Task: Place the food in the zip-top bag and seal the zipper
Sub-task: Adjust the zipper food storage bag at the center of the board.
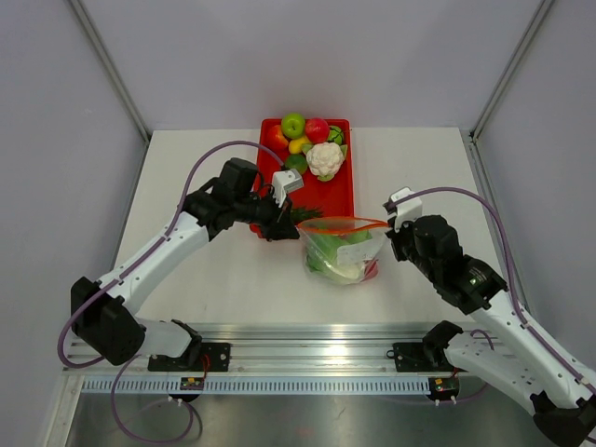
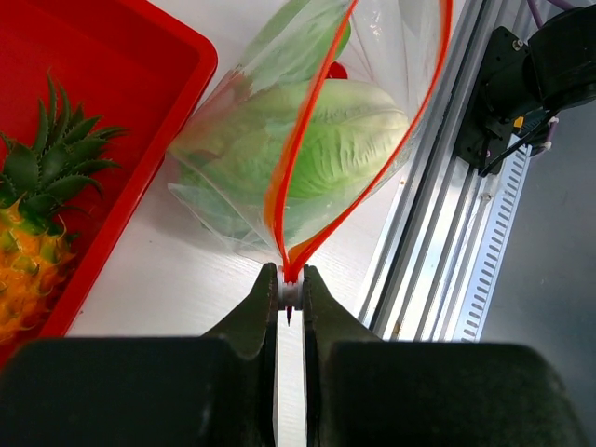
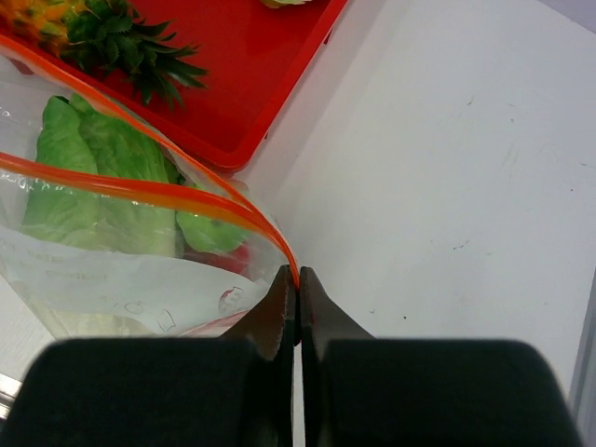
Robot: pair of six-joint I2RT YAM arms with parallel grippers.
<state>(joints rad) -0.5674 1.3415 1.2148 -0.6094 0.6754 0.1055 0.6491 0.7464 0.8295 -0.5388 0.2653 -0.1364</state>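
**Bag held by both corners, mouth open**

Top view: the left gripper (image 1: 291, 224) is at 9 o'clock of the zip-top bag (image 1: 343, 253) and the right gripper (image 1: 390, 226) at 3 o'clock. The bag rests on the table (image 1: 214, 270), at 6 o'clock of the red tray (image 1: 337, 196), where the cauliflower (image 1: 325, 158) lies.

Left wrist: the left gripper (image 2: 290, 284) is clenched on the corner of the zipper (image 2: 312, 102). The two strips part toward 12 o'clock. The lettuce (image 2: 345, 140) fills the pouch and a red piece (image 2: 337, 69) shows behind it. The pineapple (image 2: 28, 251) lies in the tray at 9 o'clock.

Right wrist: the right gripper (image 3: 297, 284) is pinched shut on the zipper's other corner. This view shows the red piece low, under the lettuce.
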